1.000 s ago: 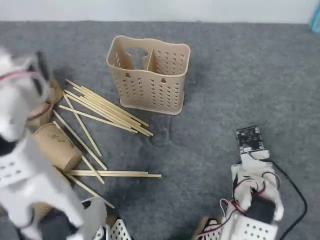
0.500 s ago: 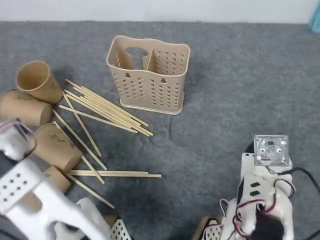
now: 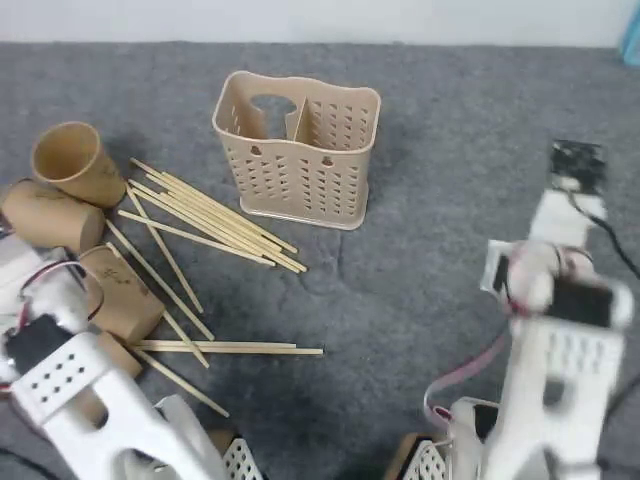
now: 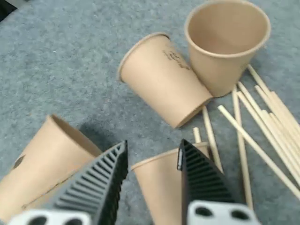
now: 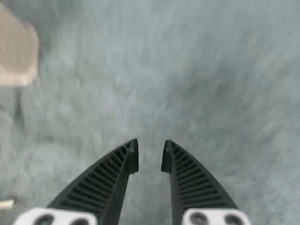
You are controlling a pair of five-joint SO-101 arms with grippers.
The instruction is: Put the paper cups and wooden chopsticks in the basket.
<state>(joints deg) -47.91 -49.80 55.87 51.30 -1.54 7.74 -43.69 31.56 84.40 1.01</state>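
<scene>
At the left side of the grey desk the left arm is low over the cups, and the left jaws are apart with nothing clamped. In the left wrist view the nearest cup lies on its side under the gap between them, its rim just past the tips and its body running partly beneath one jaw. Whether the jaws touch it cannot be told. Just beside it a second cup lies on its side, off to the outside of the other jaw. Further out a third cup lies tipped over, and past that a fourth cup stands with its mouth up, touching the third. Across the desk the right arm is raised well apart from all of this. The right jaws are slightly apart over bare grey surface, holding nothing. Between the cups and the basket a loose bundle of chopsticks fans out flat on the desk, some running alongside the nearest cup. A separate pair of chopsticks lies closer in, side by side. The basket stands upright at the far middle, split by a divider into two compartments, with no cup or chopstick visible in it
</scene>
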